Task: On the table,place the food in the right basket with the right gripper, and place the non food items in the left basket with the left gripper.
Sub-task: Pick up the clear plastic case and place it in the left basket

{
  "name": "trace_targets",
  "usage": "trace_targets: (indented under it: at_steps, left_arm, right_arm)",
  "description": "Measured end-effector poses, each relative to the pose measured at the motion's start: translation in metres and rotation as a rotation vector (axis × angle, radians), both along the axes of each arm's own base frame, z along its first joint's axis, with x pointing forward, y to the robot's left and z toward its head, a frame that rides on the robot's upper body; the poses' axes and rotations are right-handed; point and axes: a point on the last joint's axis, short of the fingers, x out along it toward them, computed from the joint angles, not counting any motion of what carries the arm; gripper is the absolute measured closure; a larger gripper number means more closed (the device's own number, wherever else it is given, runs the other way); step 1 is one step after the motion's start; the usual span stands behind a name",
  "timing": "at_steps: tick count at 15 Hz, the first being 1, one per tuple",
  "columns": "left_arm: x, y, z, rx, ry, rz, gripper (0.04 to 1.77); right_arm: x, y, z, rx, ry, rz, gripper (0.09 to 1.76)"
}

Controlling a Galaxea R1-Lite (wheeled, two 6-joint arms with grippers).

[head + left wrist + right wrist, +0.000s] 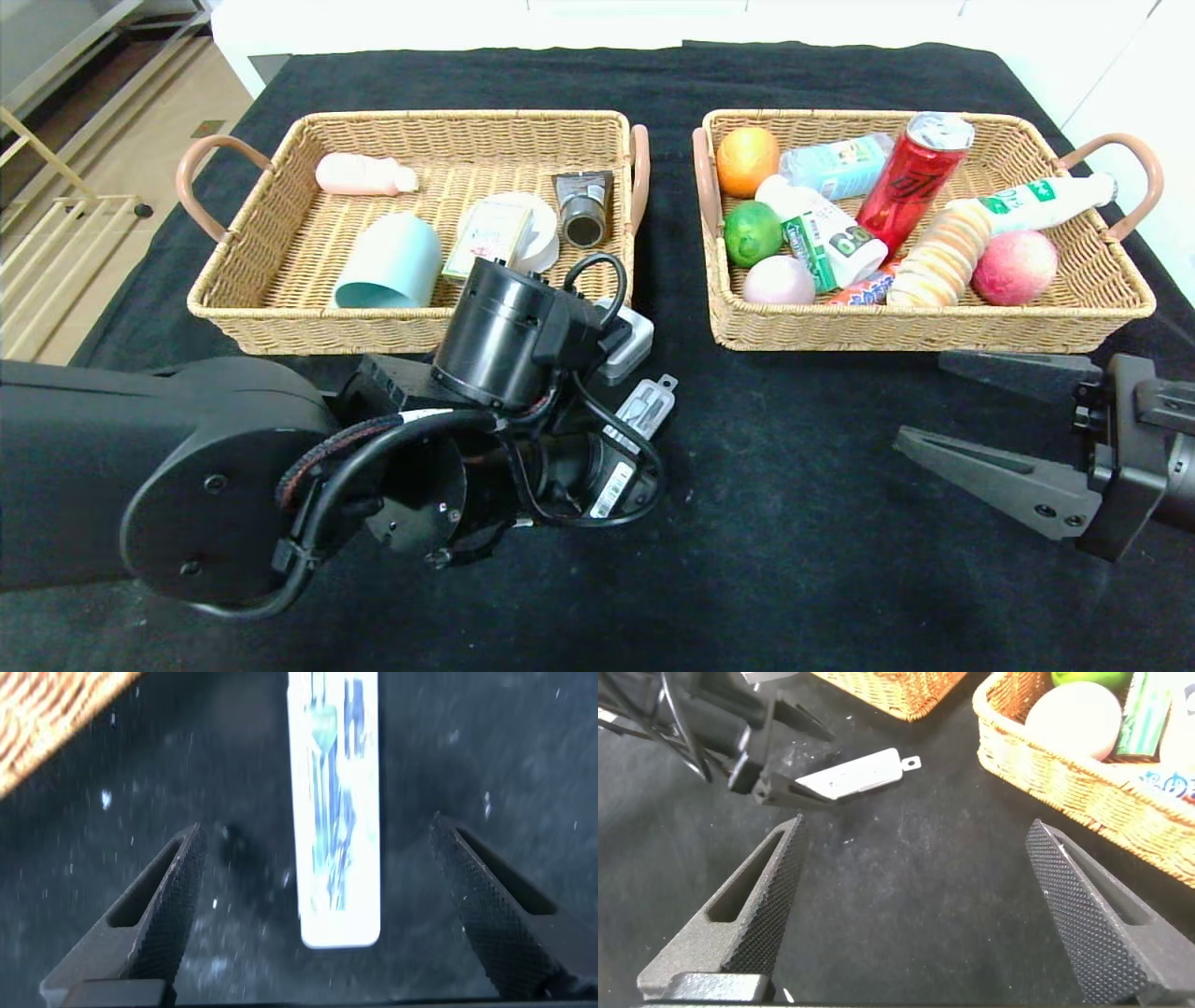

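Currently the left pincer is held apart over the tabletop, a clear blister pack lying between its fingers; beyond sits the left basket. The right pincer is spread, idle.

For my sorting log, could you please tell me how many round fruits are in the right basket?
4: an orange at the back left corner, a lime in front of it, a pale fruit at the front left, a pink apple front right. Packages may hide more.
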Motion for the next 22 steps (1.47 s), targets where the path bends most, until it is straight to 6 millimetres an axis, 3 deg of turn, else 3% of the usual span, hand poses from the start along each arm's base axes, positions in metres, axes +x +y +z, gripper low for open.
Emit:
trace_targets:
  at_steps: [11,14,19,22]
  left_arm:
    - [0.009,-0.008,-0.011,-0.002,0.007,0.010,0.09]
    - [0.009,-0.008,-0.012,-0.008,0.008,0.013,0.59]
    - [0.010,-0.008,-0.014,-0.011,0.006,0.014,1.19]
    - [0.009,-0.008,-0.014,-0.011,0.007,0.015,1.19]
  right_arm:
    - [0.004,-0.002,-0.003,-0.005,0.011,-0.018,0.14]
    - [0.006,-0.002,-0.004,-0.007,0.017,-0.018,0.14]
    - [0.007,-0.001,-0.005,-0.010,0.023,-0.018,0.14]
    - [0.008,-0.001,-0.006,-0.011,0.027,-0.018,0.14]
